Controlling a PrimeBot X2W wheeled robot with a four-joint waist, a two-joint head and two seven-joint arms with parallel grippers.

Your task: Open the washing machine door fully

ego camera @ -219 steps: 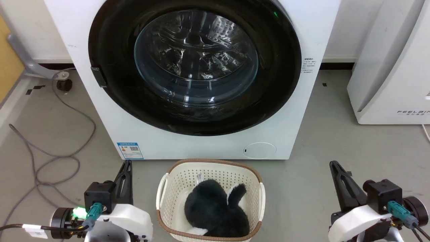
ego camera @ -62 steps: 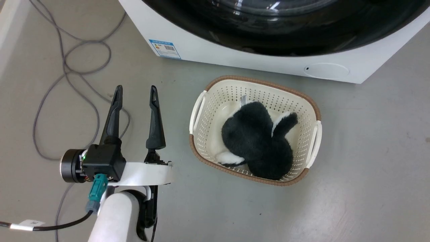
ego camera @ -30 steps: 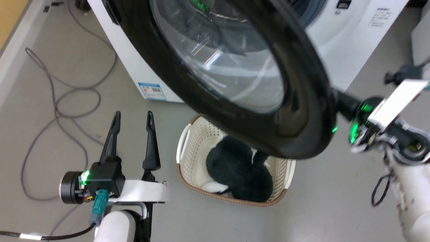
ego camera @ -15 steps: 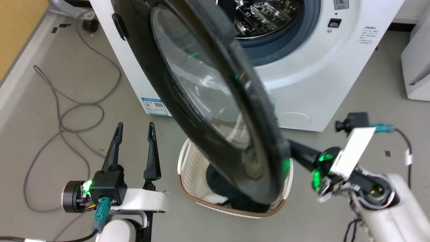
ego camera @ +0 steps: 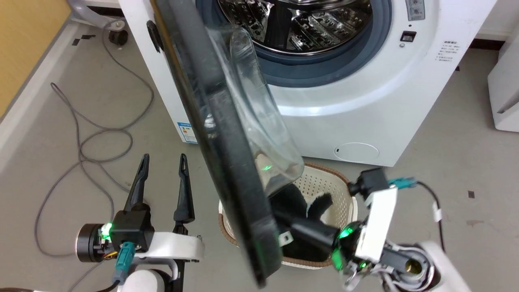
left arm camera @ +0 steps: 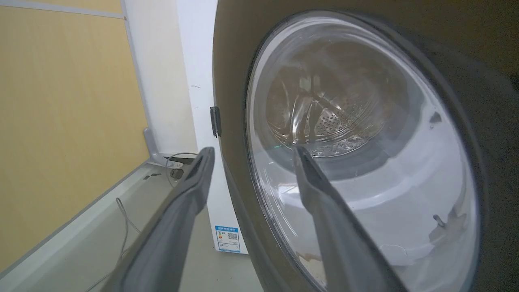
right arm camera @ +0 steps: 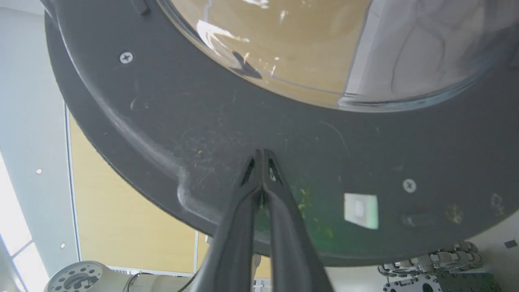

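Left end effector (ego camera: 164,158) hovers low at the left, its two dark fingers spread wide and empty, just left of the washing machine door (ego camera: 219,121), on its glossy outer side. Behind it, a small blue label (ego camera: 187,132) with a QR code sits low on the washing machine (ego camera: 365,105); its print is too small to read. That door stands nearly edge-on in the head view, swung well out from the open steel drum, hinged at the machine's left side, glass bowl bulging rightward. Below it a pale basket (ego camera: 320,182) holds something black and furry. The right end effector (right arm camera: 261,154), fingers clenched together on nothing, rests its tips on the door's dark inner rim, so this arm is nearer. The door lies to its left, and opening wider likely means pushing leftward. Small print (ego camera: 446,50) on the machine's right front is unreadable.
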